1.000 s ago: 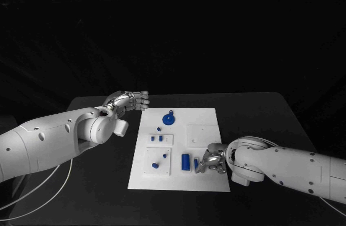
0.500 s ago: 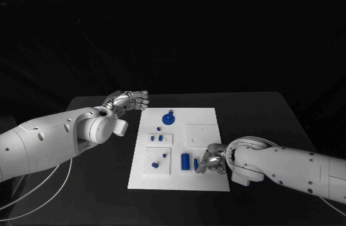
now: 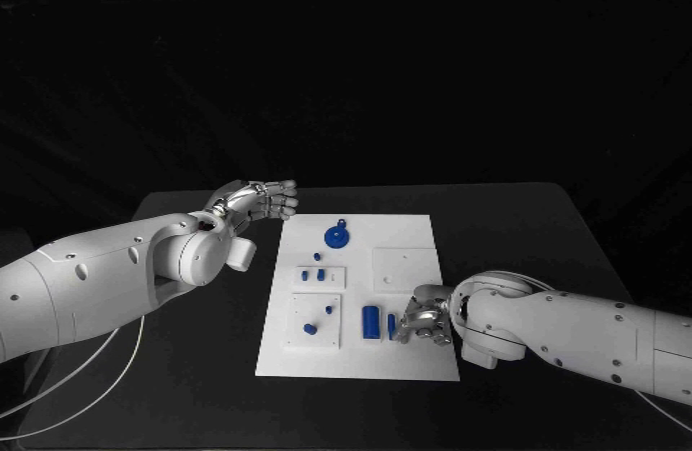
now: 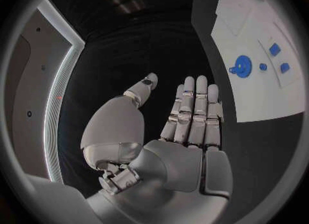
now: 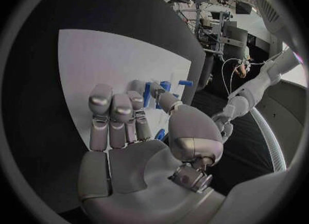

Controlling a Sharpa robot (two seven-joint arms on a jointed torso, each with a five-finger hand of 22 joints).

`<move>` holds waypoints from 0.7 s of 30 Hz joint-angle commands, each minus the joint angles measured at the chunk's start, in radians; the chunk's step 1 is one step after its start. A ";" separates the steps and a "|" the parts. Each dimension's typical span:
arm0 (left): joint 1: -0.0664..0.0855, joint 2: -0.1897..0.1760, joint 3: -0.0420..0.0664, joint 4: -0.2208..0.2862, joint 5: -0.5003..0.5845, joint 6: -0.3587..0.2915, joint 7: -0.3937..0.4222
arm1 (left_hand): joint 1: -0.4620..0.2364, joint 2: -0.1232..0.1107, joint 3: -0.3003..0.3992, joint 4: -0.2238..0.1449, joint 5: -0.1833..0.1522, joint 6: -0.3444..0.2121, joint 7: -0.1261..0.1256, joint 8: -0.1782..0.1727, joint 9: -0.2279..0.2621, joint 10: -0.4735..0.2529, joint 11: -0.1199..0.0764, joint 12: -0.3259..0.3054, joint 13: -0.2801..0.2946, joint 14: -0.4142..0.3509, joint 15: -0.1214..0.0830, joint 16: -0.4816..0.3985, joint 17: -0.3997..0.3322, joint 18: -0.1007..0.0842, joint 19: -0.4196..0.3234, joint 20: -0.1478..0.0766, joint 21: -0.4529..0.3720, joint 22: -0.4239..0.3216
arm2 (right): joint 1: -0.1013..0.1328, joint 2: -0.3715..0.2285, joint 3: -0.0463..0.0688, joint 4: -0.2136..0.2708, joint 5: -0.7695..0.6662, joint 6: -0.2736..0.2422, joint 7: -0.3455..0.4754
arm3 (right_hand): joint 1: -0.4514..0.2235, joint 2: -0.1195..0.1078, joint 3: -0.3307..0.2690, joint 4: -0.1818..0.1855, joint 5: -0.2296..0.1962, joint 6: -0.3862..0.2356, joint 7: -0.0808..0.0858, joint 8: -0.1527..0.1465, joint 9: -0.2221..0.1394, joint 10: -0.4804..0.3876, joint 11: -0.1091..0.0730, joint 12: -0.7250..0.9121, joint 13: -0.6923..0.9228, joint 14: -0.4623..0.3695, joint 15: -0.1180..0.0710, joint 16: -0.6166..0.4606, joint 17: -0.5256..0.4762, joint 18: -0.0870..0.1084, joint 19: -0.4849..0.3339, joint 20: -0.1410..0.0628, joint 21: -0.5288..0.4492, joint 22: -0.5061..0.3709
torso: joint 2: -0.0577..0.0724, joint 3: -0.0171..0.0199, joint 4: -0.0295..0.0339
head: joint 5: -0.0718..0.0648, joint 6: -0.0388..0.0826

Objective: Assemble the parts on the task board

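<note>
The tabletop (image 3: 505,211) carries the task board (image 3: 411,361) square in front of both arms, so either can reach it. The left hand (image 3: 257,202) hangs just off the board's far corner, fingers straight and spread, holding nothing; it looks parked out of the way. The right hand (image 3: 423,321) sits low over the board's near part, fingers loosely curled beside two upright blue parts (image 3: 372,321) at its fingertips; whether it pinches one I cannot tell. A round blue part (image 3: 336,237) lies nearer the left hand, untouched
</note>
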 commanded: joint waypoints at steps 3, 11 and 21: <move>0.001 0.000 0.001 0.002 0.002 0.013 0.006 | -0.002 -0.001 -0.001 0.008 -0.004 -0.006 0.002 0.004 -0.002 -0.008 -0.002 -0.001 -0.002 0.004 0.004 -0.005 0.002 0.019 -0.003 0.002 -0.004 0.002 | -0.001 0.000 0.000 -0.002 -0.010 0.001 0.003 | 0.001 0.017 0.008 0.001 -0.001 0.005 0.004 -0.004 -0.001 0.001 0.000 -0.003 0.001 -0.002 -0.006 -0.005 0.001 0.059 -0.006 0.001 -0.001 0.012 | 0.000 0.0000 -0.0006 | 0.000 0.000; 0.001 0.000 0.001 0.003 0.002 0.013 0.005 | -0.001 -0.001 -0.001 0.009 -0.003 -0.006 0.002 0.004 -0.002 -0.008 -0.002 -0.001 -0.002 0.004 0.004 -0.005 0.003 0.019 -0.003 0.002 -0.004 0.002 | -0.001 0.005 0.000 -0.004 -0.011 -0.003 -0.004 | -0.010 0.006 0.009 0.001 -0.001 0.006 0.004 -0.004 -0.002 0.002 0.000 -0.003 0.001 -0.002 -0.006 -0.005 0.002 0.059 -0.006 0.003 0.000 0.013 | 0.000 0.0003 -0.0010 | -0.001 0.000; 0.001 0.001 0.001 0.003 0.000 0.014 0.005 | -0.001 0.000 0.000 0.009 -0.003 -0.006 0.002 0.004 -0.002 -0.008 -0.002 -0.001 -0.002 0.004 0.004 -0.006 0.004 0.019 -0.003 0.002 -0.004 0.003 | -0.006 0.025 -0.001 -0.018 -0.057 -0.002 -0.020 | -0.009 0.003 0.017 -0.002 -0.001 0.008 0.003 -0.004 -0.002 0.003 -0.001 -0.003 0.002 -0.002 -0.006 -0.004 0.002 0.059 -0.006 0.002 0.001 0.013 | 0.000 0.0005 0.0000 | -0.002 -0.001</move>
